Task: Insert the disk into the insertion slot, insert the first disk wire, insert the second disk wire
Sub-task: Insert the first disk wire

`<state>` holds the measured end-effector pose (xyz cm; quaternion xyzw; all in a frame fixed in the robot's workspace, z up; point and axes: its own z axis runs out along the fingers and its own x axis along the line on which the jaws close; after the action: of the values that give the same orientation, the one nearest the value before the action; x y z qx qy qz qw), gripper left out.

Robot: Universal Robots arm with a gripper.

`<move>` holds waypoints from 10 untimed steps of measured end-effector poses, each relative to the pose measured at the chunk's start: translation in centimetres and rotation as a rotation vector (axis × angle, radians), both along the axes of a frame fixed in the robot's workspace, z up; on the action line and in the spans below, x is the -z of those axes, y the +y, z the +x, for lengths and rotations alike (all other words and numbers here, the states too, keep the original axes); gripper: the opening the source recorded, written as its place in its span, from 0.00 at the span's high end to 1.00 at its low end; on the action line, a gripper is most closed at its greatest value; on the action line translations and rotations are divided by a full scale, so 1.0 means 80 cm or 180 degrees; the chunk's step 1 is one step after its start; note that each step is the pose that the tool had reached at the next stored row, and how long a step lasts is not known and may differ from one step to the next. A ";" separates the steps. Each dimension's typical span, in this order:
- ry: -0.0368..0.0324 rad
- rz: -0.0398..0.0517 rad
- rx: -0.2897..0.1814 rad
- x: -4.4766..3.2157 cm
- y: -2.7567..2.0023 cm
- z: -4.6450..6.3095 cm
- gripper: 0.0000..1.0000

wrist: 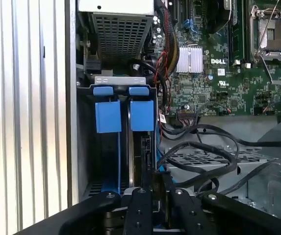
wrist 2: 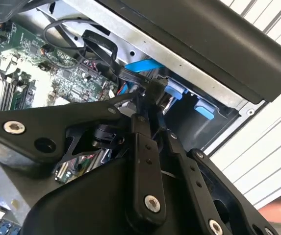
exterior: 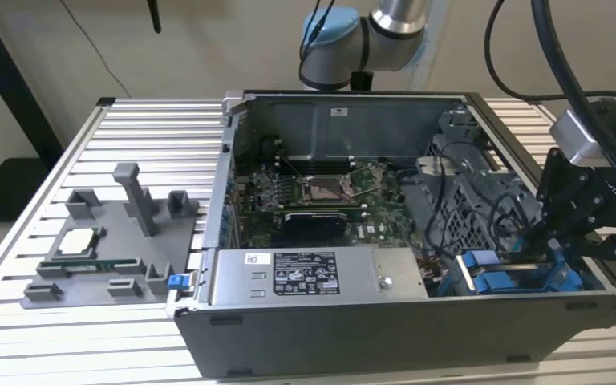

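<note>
My gripper (exterior: 567, 241) hangs over the near corner of the open computer case on the exterior view's right, right above the insertion slot (wrist: 119, 81). Two bright blue carrier tabs (wrist: 141, 115) stand side by side in that grey bay. The disk under them is edge-on and mostly hidden. In the second wrist view the gripper (wrist 2: 155, 110) is shut on the black connector (wrist 2: 156, 89) of a black disk wire. The connector sits just at the blue carrier (wrist 2: 175, 90). A blue wire (wrist 2: 141, 65) runs past it. The first wrist view has the gripper (wrist: 152, 185) over the carrier nearer the motherboard.
A grey power-supply box (exterior: 308, 277) with a white sticker lies beside the bay. The motherboard (exterior: 319, 192) with its CPU socket fills the case floor. Black cables (wrist: 199, 147) loop close to the gripper. A grey fixture (exterior: 105, 249) with parts stands on the slatted table at the exterior view's left.
</note>
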<state>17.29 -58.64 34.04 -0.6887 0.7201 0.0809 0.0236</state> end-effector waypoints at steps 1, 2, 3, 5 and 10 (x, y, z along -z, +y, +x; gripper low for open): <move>-0.0002 0.0000 0.0001 -0.0003 -0.0007 0.000 1.00; -0.0003 0.0001 0.0002 -0.0005 -0.0016 0.000 1.00; -0.0005 0.0002 0.0002 -0.0006 -0.0024 0.000 1.00; -0.0009 0.0002 0.0003 -0.0006 -0.0046 -0.001 1.00; -0.0035 0.0002 0.0006 0.0006 -0.0056 -0.004 1.00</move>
<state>16.98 -59.09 34.00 -0.6885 0.7206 0.0774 0.0278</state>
